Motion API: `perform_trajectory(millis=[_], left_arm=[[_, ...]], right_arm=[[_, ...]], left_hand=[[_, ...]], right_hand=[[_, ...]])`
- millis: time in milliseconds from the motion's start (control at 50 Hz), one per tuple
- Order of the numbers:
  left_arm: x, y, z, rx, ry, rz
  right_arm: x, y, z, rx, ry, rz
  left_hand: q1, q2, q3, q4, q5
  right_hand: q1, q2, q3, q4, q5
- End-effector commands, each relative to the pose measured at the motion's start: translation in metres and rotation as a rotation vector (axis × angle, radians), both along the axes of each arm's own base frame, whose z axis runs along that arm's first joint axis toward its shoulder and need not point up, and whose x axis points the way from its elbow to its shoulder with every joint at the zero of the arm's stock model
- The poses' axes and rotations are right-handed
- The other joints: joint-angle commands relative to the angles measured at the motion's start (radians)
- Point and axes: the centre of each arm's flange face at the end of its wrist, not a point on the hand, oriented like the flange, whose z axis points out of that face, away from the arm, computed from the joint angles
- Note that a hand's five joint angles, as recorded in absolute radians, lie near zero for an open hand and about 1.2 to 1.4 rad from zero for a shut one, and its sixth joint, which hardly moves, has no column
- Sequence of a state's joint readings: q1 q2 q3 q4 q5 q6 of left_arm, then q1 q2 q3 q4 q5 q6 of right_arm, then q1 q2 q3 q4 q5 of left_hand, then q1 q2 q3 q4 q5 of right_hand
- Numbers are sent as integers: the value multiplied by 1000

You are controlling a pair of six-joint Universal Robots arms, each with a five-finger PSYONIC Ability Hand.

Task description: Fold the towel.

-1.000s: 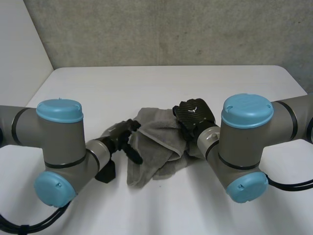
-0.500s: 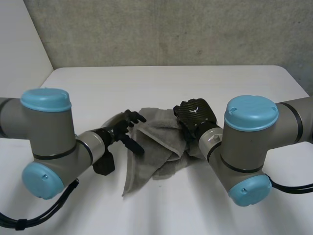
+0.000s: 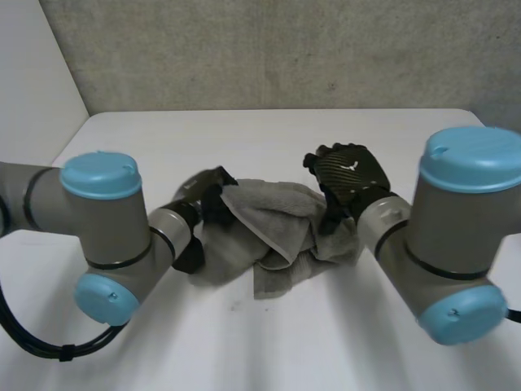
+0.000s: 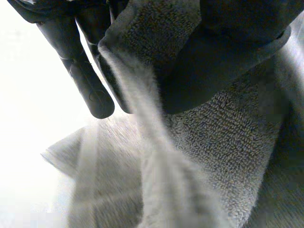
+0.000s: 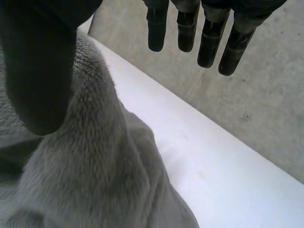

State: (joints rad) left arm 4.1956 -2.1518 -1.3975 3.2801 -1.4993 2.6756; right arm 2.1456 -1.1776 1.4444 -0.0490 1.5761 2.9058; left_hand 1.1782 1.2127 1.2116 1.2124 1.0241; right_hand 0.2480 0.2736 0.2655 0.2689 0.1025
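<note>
Head view: the towel lies bunched at the middle of the white table, with a loose tail spilling toward six o'clock. At its ten o'clock edge the left hand pinches a raised fold between thumb and fingers, which its wrist view shows plainly. At two o'clock the right hand sits with fingers straight and apart, gripping nothing, its thumb close over the cloth. The risk, as I judge it, is the one-sided hold. If the left hand pulls across, the unpinned heap may drag or twist rather than fold flat, and the thin pinch could slip.
</note>
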Motion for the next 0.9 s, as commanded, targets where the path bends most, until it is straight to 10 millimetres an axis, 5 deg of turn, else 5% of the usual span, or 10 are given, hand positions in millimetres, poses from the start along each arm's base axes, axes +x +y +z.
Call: perform_trajectory(millis=[20,180,320,460,740,900], left_arm=[[13,-5,10,-34,5,47],[11,-7,11,-85,-28,34],[12,-10,13,-111,-46,37],[17,-13,14,-116,-52,65],[20,-10,18,-124,-52,76],[20,-10,19,-126,-51,76]], right_arm=[[-28,40,22,77,44,3],[-42,74,8,229,96,61],[-41,76,-2,328,-80,0],[-25,55,-34,449,-244,-70],[38,-2,-54,369,-321,-68],[61,-2,-66,385,-352,-38]], left_hand=[[218,184,185,184,198],[218,184,185,184,198],[218,184,185,184,198],[218,184,185,184,198],[218,184,185,184,198],[218,184,185,184,198]], right_hand=[[166,140,148,145,136],[227,202,210,207,198],[213,187,195,192,184],[198,172,181,177,169],[180,155,163,160,151],[180,155,163,160,151]])
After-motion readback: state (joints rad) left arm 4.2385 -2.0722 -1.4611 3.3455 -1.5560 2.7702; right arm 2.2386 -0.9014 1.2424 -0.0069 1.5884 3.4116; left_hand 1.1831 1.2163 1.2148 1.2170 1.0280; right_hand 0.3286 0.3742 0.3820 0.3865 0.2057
